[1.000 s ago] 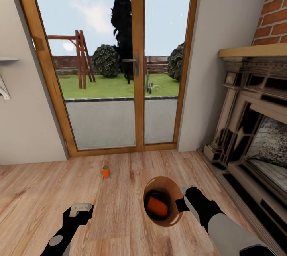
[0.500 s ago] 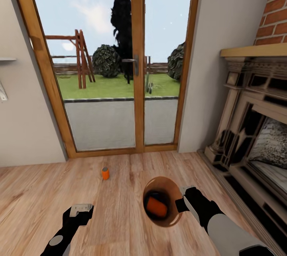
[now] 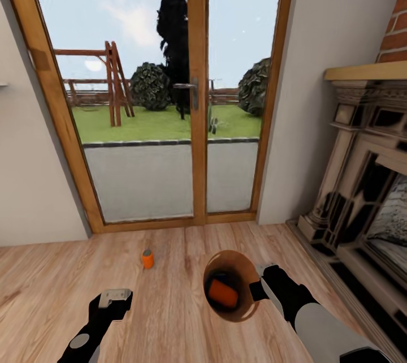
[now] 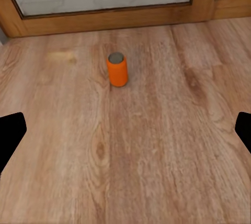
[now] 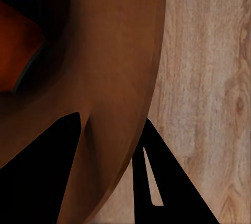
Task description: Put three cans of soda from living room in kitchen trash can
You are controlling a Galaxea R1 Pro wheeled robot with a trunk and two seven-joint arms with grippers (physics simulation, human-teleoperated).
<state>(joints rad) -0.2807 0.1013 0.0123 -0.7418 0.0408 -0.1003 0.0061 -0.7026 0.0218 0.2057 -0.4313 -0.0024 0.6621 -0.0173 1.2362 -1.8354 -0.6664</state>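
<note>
Ahead of the wide-open left gripper [image 3: 115,296], near the glass doors [image 3: 152,91], an orange soda can [image 3: 147,259] stands upright on the floor; the right gripper [image 3: 260,284] clamps the tash can [image 3: 244,272] rim.

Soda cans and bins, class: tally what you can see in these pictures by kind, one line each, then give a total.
Orange soda cans: 2, one standing on the floor, one lying inside the bin
Bins: 1, the trash can held by the right gripper
Total: 3
</note>
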